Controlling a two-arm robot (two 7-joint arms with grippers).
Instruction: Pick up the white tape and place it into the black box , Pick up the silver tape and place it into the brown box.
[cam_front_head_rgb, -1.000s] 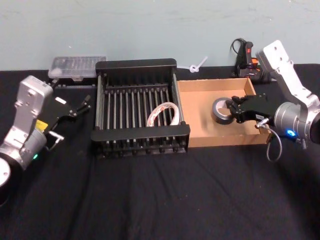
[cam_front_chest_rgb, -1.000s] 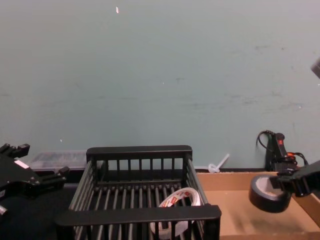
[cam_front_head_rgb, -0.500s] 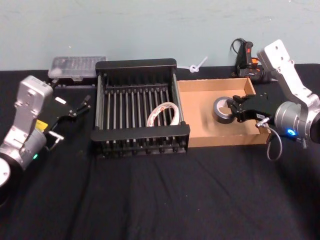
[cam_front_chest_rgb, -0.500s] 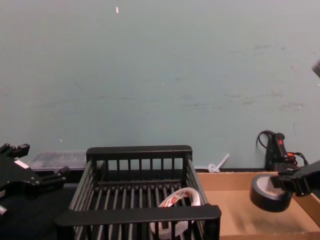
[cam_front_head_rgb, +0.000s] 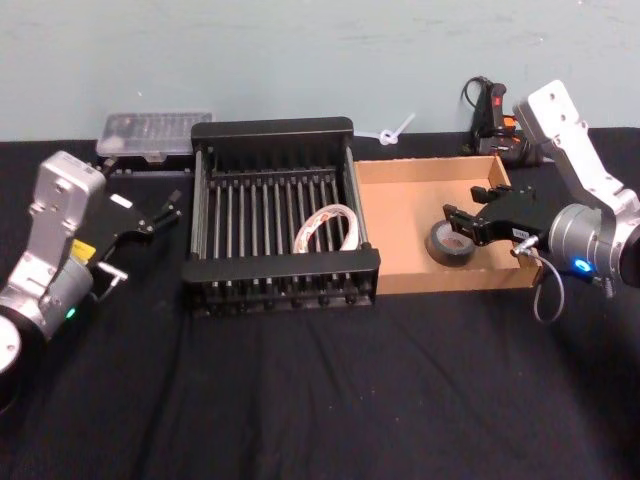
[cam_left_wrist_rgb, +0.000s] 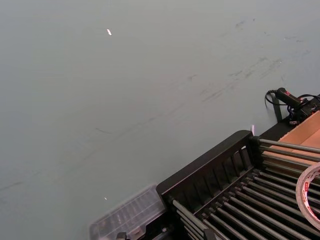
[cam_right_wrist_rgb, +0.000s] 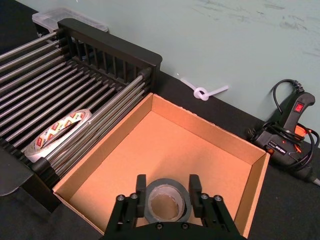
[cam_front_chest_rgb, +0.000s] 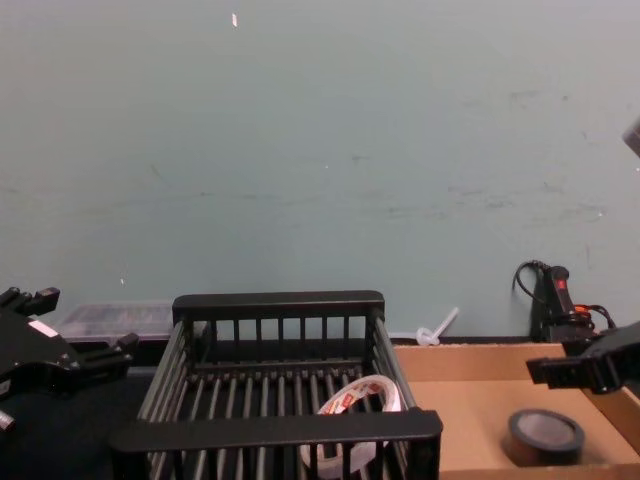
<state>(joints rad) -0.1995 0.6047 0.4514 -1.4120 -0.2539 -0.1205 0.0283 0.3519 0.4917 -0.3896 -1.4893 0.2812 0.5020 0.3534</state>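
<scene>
Fingers (cam_right_wrist_rgb: 140, 186) spread, silver tape (cam_right_wrist_rgb: 165, 204) lying free between.

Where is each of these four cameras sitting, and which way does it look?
Head: high up, looking down on black box, brown box, both arms.
Chest: low, facing the wall; right gripper above silver tape.
Left wrist: left side, across the crate; white tape.
Right wrist: over the brown box, own open fingers.
Head and right wrist share both tapes.

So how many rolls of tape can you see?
2. The white tape leans inside the black box. The silver tape lies flat in the brown box, just below the open right gripper. No others show.
</scene>
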